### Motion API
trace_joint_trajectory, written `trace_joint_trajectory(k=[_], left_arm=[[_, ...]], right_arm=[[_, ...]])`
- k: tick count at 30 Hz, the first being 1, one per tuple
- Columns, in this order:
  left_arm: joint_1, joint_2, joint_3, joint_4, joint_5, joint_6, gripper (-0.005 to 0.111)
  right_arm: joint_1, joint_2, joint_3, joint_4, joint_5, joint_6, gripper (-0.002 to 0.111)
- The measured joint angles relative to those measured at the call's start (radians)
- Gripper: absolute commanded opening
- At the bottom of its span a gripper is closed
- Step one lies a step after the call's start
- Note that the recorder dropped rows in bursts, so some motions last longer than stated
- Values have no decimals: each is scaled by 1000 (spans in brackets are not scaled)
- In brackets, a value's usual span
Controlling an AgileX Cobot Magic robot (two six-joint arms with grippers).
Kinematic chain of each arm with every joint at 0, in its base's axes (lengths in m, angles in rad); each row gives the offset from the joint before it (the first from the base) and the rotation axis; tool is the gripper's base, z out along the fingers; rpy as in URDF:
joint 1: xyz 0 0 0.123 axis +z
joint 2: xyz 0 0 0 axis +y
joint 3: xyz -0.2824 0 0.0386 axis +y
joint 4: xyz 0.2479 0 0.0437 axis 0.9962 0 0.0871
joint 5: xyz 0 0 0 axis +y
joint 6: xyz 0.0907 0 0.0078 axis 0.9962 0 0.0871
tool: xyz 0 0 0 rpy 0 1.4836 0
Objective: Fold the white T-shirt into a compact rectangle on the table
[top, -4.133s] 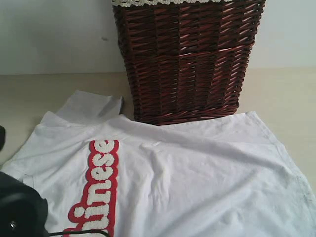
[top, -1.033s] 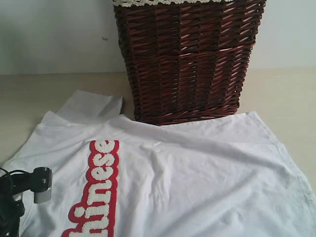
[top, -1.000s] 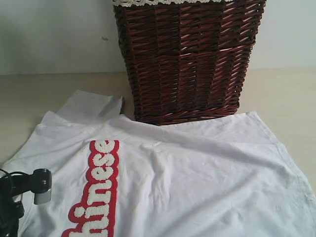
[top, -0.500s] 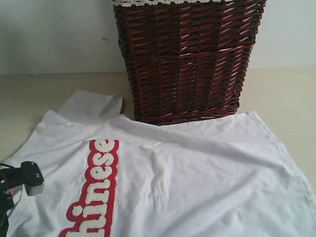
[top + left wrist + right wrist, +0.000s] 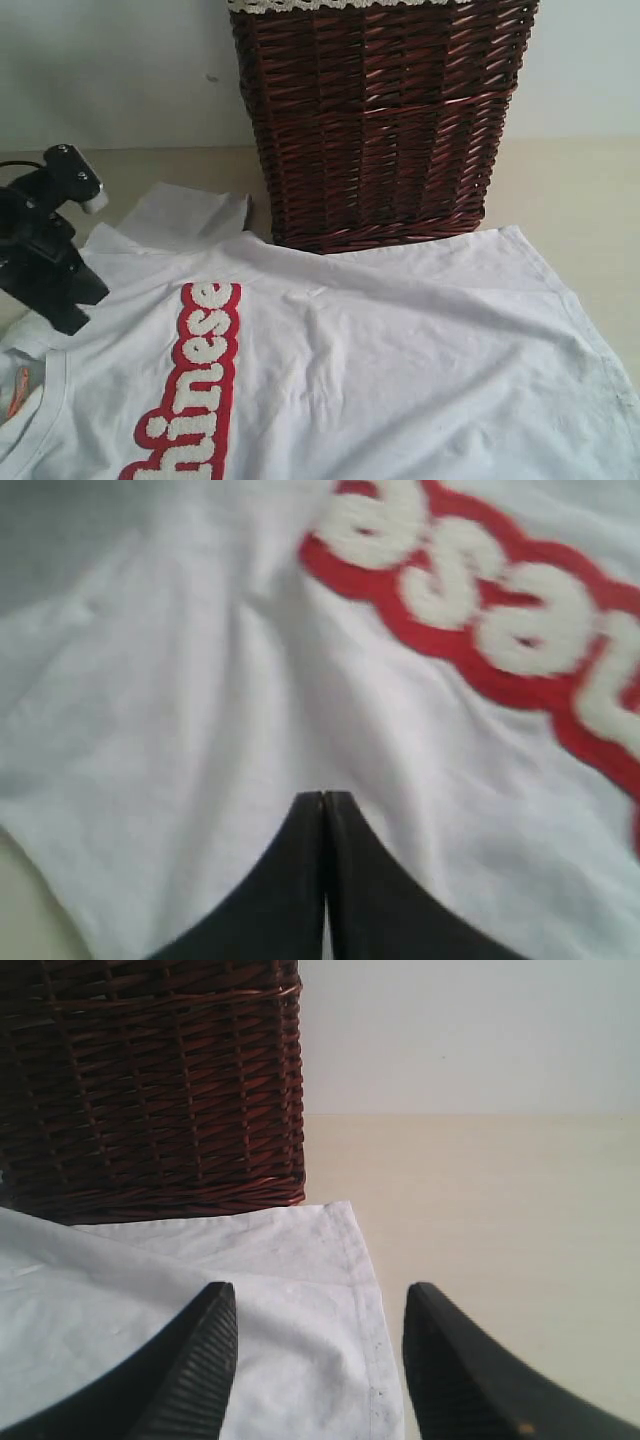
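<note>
The shirt (image 5: 400, 360) lies spread on the table (image 5: 580, 190), at 6 o'clock from the basket (image 5: 380, 120). Our left gripper (image 5: 322, 800), fingers pressed together on cloth at the shirt's 9 o'clock edge, should carry it low toward 3 o'clock. Our right gripper (image 5: 320, 1300) hangs spread and empty.

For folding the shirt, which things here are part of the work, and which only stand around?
Part of the job:
- white T-shirt
- table
- left end effector, shut
- right end effector, open

Just standing there:
- wicker basket, behind the shirt
</note>
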Motion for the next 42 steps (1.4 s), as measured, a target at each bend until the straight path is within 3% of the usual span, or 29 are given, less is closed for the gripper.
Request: trace_joint_trajectory(k=[7,15,26,33,37,42], left_arm=[[4,286,-130,-20,-171,21,0],[4,417,-275,-36,-295,24,0],[40,519,-447,-36,-311,22,0],[94,423,-455,-51,-127,-78,0],[133,285,-457,-126,67,-99,0],[151,243,-423,-152,350,-54,0]], right_arm=[[0,0,0,0,0,0,51],[0,0,0,0,0,0,51],[0,0,0,0,0,0,51],[0,0,0,0,0,0,51],[0,0,0,0,0,0,51],[0,0,0,0,0,0,51]])
